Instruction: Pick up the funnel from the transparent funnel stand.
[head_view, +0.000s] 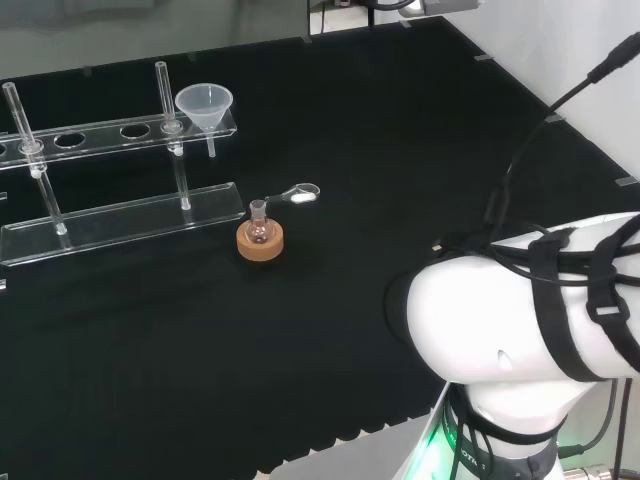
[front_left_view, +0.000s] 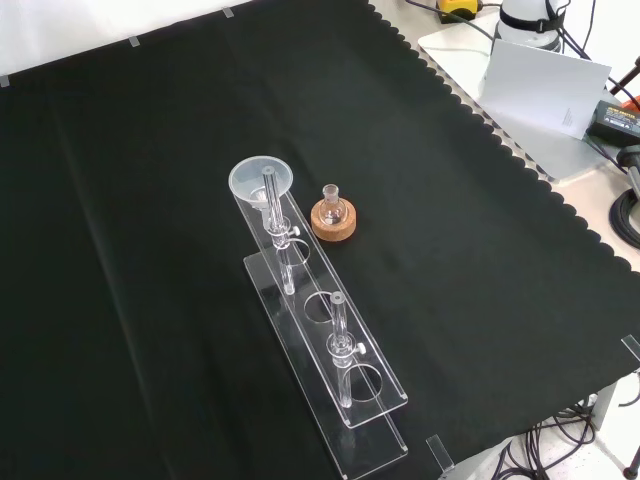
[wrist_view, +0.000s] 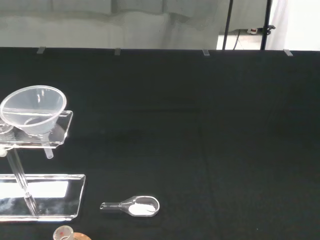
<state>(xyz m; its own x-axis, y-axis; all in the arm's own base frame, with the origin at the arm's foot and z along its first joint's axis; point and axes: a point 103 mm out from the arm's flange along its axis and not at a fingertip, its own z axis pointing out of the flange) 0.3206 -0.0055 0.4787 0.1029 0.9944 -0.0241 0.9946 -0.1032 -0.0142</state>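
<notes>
Funnel (head_view: 204, 103), one clear piece, sits upright in the end hole of the clear stand's (head_view: 120, 228) upper shelf, its stem poking down through the hole. In the head view that end is the stand's right one; in the front view the funnel (front_left_view: 261, 180) is at the far end, and in the wrist view its wide mouth (wrist_view: 33, 109) rests over the shelf's corner. The stand (front_left_view: 345, 425) has two flat plates, a base and a raised shelf, joined by two upright rods. The front view shows three more round holes along the shelf.

Just beside the stand's funnel end stands one small round flask (head_view: 259, 228) on one cork ring (head_view: 260, 243), neck up; the front view puts them (front_left_view: 332, 221) to the right of the funnel. One small glass spoon (head_view: 298, 194) holding white powder lies on the black cloth (head_view: 400, 150) near the flask, also seen from the wrist (wrist_view: 135, 205).

Whether the hand's fingers are apart or together, I cannot tell.
</notes>
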